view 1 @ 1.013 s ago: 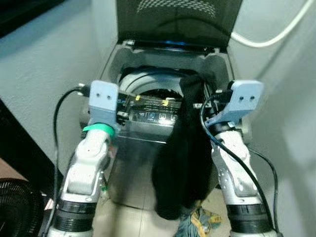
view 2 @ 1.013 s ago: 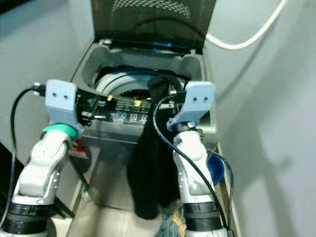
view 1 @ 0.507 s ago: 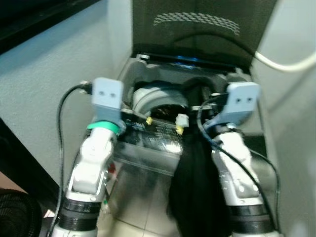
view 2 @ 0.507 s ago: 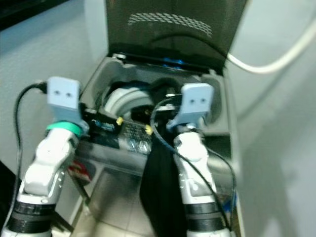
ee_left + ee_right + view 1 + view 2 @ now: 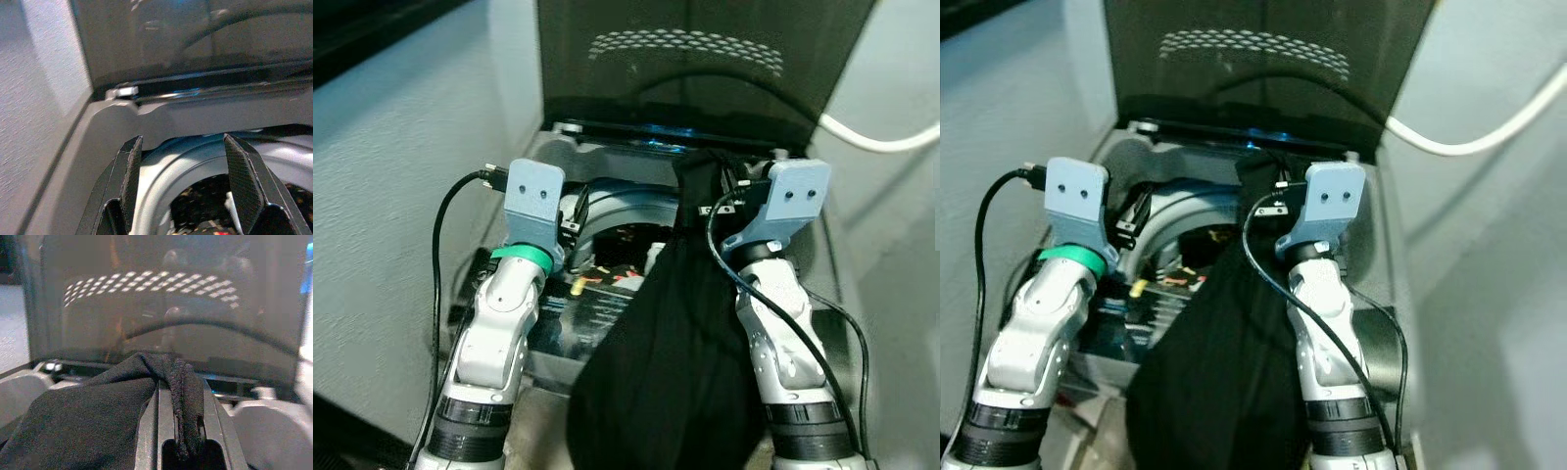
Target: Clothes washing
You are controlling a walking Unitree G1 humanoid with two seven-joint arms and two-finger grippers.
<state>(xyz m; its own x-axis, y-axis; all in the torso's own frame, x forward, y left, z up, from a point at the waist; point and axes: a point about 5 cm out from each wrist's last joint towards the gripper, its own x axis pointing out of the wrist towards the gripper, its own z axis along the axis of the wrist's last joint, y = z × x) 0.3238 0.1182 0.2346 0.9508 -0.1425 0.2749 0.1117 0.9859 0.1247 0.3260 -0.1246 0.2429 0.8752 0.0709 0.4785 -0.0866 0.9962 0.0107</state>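
We stand before a top-loading washing machine [image 5: 558,157] with its dark lid [image 5: 705,59] raised upright at the far side. Our right gripper [image 5: 180,406] is clenched on a fold of the black garment [image 5: 675,343], holding it up over the right side of the open tub [image 5: 617,201]. The cloth is pinched between the fingers [image 5: 146,431] and hangs down in a broad drape over the machine's near edge, beside our right arm. Our left gripper [image 5: 183,171] hovers over the left part of the tub opening, its fingers [image 5: 242,181] spread apart and grasping nothing. Inside the tub we make out some dark laundry, too dim to identify. A white hose [image 5: 881,142] runs along the wall at the far right. A black cable [image 5: 440,245] loops from our left wrist.
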